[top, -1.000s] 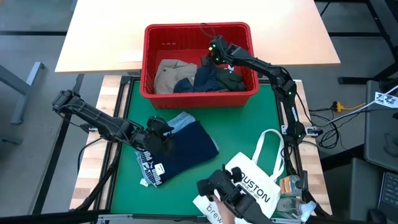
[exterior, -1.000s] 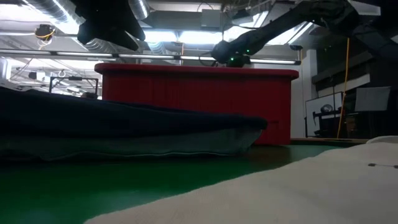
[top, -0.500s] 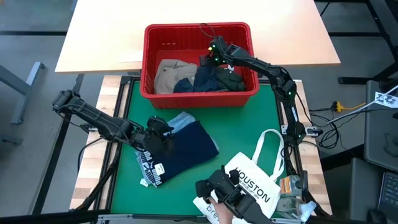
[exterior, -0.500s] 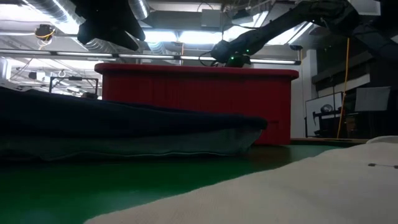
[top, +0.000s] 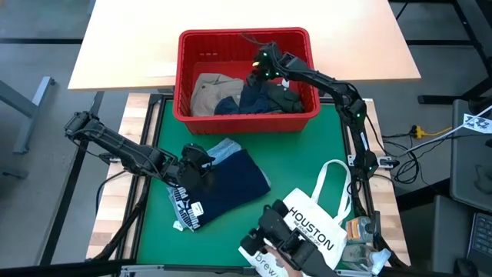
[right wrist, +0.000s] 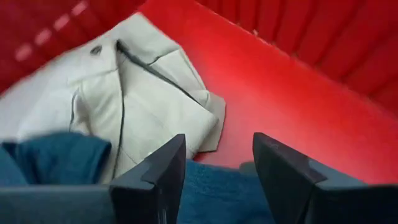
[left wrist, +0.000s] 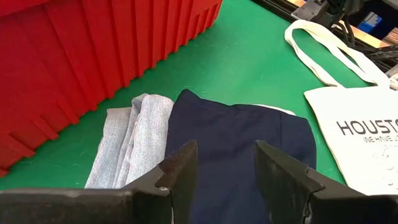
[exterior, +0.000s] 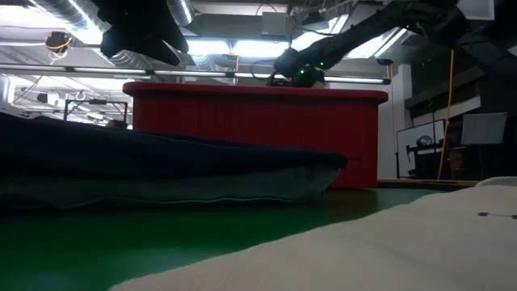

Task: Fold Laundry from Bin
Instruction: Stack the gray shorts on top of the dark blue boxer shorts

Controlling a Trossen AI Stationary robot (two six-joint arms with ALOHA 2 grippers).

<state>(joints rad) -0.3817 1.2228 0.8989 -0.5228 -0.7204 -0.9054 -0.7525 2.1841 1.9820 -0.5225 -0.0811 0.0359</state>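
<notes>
The jaws of the right gripper (right wrist: pixel 214 168) stand apart with nothing between them, hanging inside the red bin (top: pixel 184 73) over its heap of clothes. Past the two dark fingers (right wrist: pixel 158 171) lies a khaki-tan garment (right wrist: pixel 134 93), crumpled against the bin's red floor, and a blue-green piece of cloth (right wrist: pixel 56 158) sits just beneath the fingers. From above, that gripper (top: pixel 261 65) is over the bin's right half, above a dark navy and green pile (top: pixel 265 96), with the khaki-tan piece (top: pixel 207 88) in the bin's left half.

The jaws of the left gripper (left wrist: pixel 224 165) are also released and hold nothing. They hover well above a navy garment (left wrist: pixel 239 140) spread flat on the green table (left wrist: pixel 249 56) in front of the bin. A strip of light blue denim (left wrist: pixel 134 134) lies beside and partly under the navy piece, on the side nearer the bin's slotted wall. From above, the left gripper (top: pixel 196 165) is in front of the bin, at the navy garment's left edge.

A white tote bag (top: pixel 319 223) printed "HOUSTON" lies on the table farther from the bin, off to the navy garment's right, its handles looped toward the bin. In the low view the navy garment (exterior: pixel 161 166) lies as a low mound in front of the bin's red wall (exterior: pixel 250 133).
</notes>
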